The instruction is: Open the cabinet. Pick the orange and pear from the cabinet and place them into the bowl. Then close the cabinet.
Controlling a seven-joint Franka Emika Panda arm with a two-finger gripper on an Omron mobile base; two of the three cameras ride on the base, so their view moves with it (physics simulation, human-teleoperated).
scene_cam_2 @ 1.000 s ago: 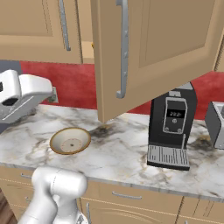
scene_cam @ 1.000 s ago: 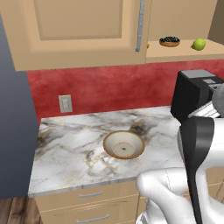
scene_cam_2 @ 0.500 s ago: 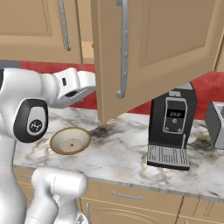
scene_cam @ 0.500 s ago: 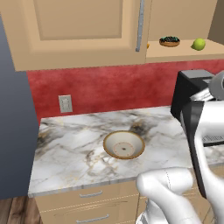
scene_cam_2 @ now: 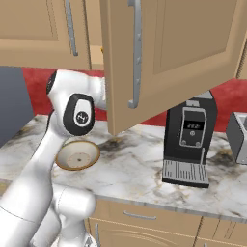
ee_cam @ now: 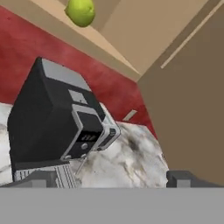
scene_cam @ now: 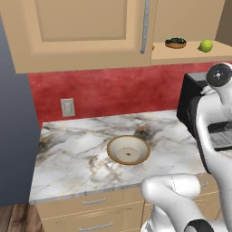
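Left base view: the cabinet (scene_cam: pixel 81 31) has its right side open, with the pear (scene_cam: pixel 206 45) on the shelf beside a dark-iced doughnut (scene_cam: pixel 175 42); a sliver at the door edge may be the orange (scene_cam: pixel 153 47). The bowl (scene_cam: pixel 128 149) sits on the counter (scene_cam: pixel 68 154).

Right base view: the open door (scene_cam_2: pixel 169 53) hangs above a coffee machine (scene_cam_2: pixel 189 140).

Hand view: the gripper (ee_cam: pixel 111 179) is spread wide, holding nothing, with the pear (ee_cam: pixel 81 11) well ahead.

Orange (scene_cam: pixel 153 47) mostly hidden behind cabinet (scene_cam: pixel 81 31) door edge

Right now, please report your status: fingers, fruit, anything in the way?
Fingers open, holding nothing. Cabinet door open; pear on the shelf beside a small dark-iced doughnut. Bowl empty on the counter. Coffee machine stands below the shelf.
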